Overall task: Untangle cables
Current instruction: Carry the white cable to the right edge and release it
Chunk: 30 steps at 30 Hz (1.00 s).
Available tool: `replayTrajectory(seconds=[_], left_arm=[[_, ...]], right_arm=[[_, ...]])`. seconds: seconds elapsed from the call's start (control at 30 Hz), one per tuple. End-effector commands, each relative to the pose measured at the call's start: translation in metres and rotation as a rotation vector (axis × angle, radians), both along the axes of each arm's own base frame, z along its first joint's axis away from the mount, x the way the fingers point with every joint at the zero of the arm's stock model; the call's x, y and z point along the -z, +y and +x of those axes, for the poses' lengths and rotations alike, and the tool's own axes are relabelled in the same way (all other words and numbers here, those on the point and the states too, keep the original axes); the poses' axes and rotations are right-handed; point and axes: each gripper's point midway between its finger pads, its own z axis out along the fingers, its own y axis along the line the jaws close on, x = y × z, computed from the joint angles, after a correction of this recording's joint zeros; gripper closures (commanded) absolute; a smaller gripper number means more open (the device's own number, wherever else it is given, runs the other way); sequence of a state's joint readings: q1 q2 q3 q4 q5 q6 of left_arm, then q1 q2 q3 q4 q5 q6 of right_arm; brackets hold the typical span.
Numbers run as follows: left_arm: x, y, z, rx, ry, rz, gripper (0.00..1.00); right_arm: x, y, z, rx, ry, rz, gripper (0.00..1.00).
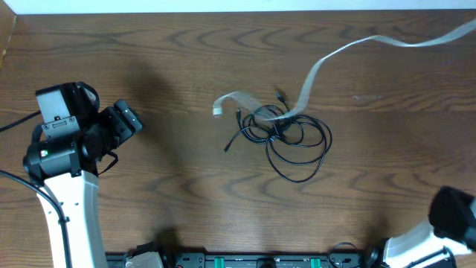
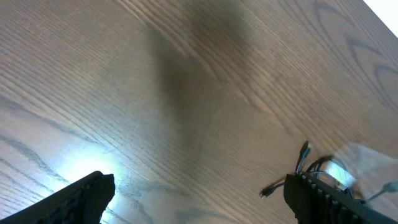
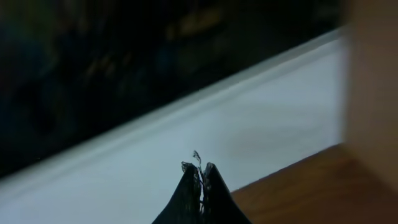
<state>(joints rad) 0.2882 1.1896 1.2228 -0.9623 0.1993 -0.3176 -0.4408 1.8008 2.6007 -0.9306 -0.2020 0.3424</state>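
Found tangled at middle of table [image 1: 149, 45]: black cable [image 1: 277, 132], coiled, crossed by white cable [image 1: 312, 74] trailing off toward far right edge. Left gripper [image 1: 128, 120]: spread wide, empty, well apart from knot. Right gripper [image 3: 200, 180]: clenched on white cable, moving. Advised: pinch just behind white plug [image 1: 218, 112]; draw slowly away from coil; avoid dragging loops.
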Motion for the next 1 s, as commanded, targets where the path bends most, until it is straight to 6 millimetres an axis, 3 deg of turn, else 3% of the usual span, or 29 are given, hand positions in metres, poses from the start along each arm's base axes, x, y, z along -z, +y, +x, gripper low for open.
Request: replayTrajectory(seconds=[0.0, 0.1, 0.23, 0.53, 0.73, 0.87, 0.97], left_arm=[[0.000, 0.003, 0.000, -0.012, 0.006, 0.006, 0.07], [0.000, 0.003, 0.000, -0.012, 0.006, 0.006, 0.07], [0.000, 0.003, 0.000, -0.012, 0.006, 0.006, 0.07], [0.000, 0.003, 0.000, -0.012, 0.006, 0.006, 0.07], [0.000, 0.003, 0.000, -0.012, 0.006, 0.006, 0.07], [0.000, 0.003, 0.000, -0.012, 0.006, 0.006, 0.07], [0.000, 0.003, 0.000, -0.011, 0.006, 0.006, 0.07]], right_arm=[[0.002, -0.036, -0.018, 0.051, -0.012, 0.076, 0.99], [0.015, -0.061, -0.027, 0.046, 0.011, 0.134, 0.99], [0.041, -0.072, -0.024, 0.021, 0.081, 0.175, 0.99], [0.093, -0.098, 0.022, -0.001, 0.157, 0.199, 0.99], [0.093, -0.118, 0.052, 0.015, 0.079, 0.190, 0.99], [0.078, -0.125, 0.053, 0.045, 0.020, 0.169, 0.99], [0.085, -0.134, 0.047, 0.083, 0.046, 0.171, 0.99]])
